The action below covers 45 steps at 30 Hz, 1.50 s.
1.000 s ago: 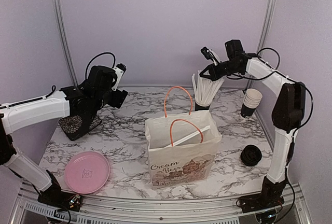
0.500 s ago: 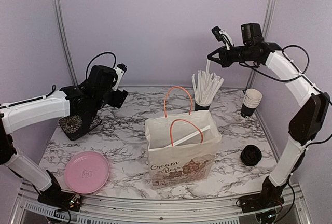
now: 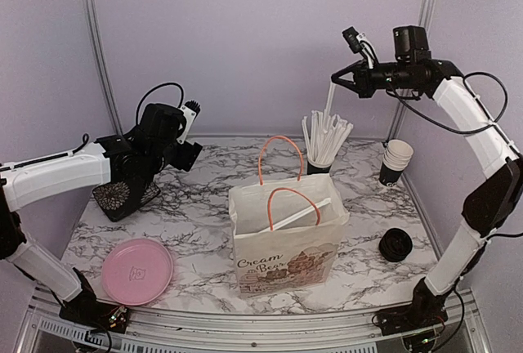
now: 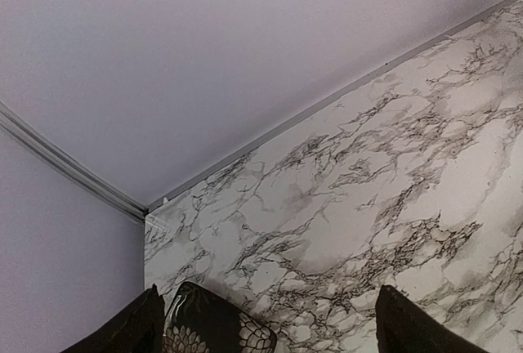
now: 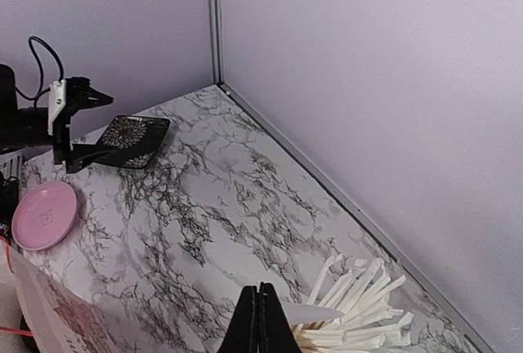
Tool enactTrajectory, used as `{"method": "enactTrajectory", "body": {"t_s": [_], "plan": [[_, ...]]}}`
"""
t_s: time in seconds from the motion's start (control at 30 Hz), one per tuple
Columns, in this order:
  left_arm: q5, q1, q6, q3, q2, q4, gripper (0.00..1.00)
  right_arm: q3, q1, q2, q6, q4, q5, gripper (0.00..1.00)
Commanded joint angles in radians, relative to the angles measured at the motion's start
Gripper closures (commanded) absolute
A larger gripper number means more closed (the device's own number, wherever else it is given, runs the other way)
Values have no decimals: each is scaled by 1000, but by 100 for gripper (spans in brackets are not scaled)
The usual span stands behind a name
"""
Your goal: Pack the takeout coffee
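Straw (image 3: 328,101) pinched in right pincer (image 3: 337,82); left pincer (image 3: 193,132) wide, empty.

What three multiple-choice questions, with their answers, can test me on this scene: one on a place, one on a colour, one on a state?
1. Where does the pink plate lie on the table?
A. far right corner
B. near left corner
C. middle

2. What colour are the handles of the paper bag?
A. orange
B. green
C. black

3. How is the right gripper?
A. open and empty
B. shut on the plate
C. shut on a white straw

Answers: 1 B, the plate sits at the front left in the top view. 2 A, both loops are orange. 3 C, the straw hangs from its closed tips.
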Motion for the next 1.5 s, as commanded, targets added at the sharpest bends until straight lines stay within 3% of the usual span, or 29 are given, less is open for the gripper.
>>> {"method": "enactTrajectory", "body": {"t_s": [0.0,0.17,0.37,0.5,0.63,1.13,1.33,1.47], "plan": [[-22,-4,11,27,15,-14,10,54,7,-98,29,13,-157,100],[-28,-4,15,27,21,-12,10,4,7,-157,106,85,-342,100],[-28,-3,17,27,25,-14,10,-118,15,-220,289,336,-570,100],[-30,-4,20,28,24,-14,9,-184,44,-243,479,557,-682,100],[-31,-4,19,29,24,-16,9,-194,108,-232,526,605,-735,100],[-34,-5,24,29,30,-19,9,-243,257,-205,454,540,-798,100],[-34,-4,25,30,30,-21,9,-269,239,-258,190,275,-790,100],[-33,-5,25,30,33,-21,9,-278,250,-278,-73,34,-616,100]]}}
